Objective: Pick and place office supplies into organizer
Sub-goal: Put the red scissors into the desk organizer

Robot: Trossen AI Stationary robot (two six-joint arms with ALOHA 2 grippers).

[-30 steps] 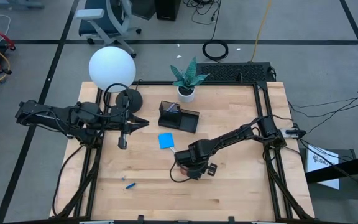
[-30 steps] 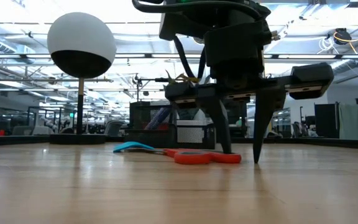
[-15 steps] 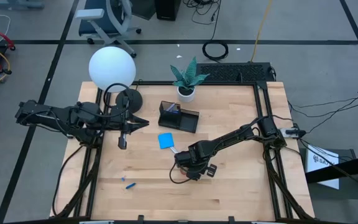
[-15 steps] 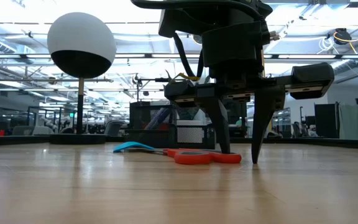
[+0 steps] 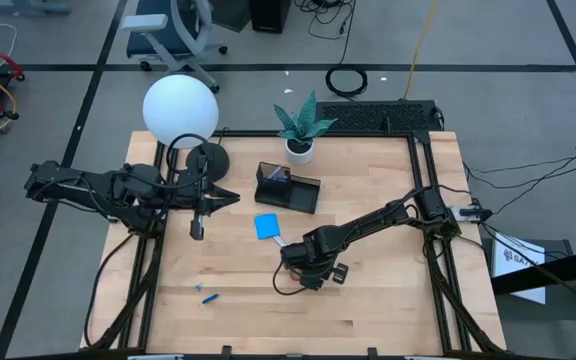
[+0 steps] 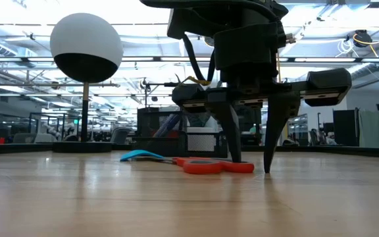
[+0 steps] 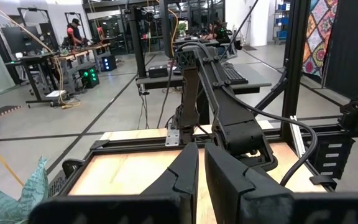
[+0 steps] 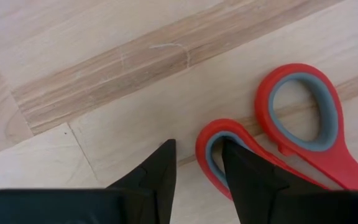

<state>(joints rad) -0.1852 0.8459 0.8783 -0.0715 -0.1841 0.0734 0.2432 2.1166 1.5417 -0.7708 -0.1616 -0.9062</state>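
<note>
Right wrist view: right gripper [image 8: 197,168] stands open at the bench, one finger inside the red-handled scissors' [image 8: 303,134] loop, ready to pinch; left gripper [image 5: 230,197] waits shut, upper left.

No text, label or number can be read; the white sheet's [image 5: 520,256] print is illegible.

A white globe lamp [image 5: 180,110] on a round black base [image 5: 208,158] stands at the bench's [image 5: 388,310] far left corner; a potted plant [image 5: 301,125] sits mid far edge.
</note>
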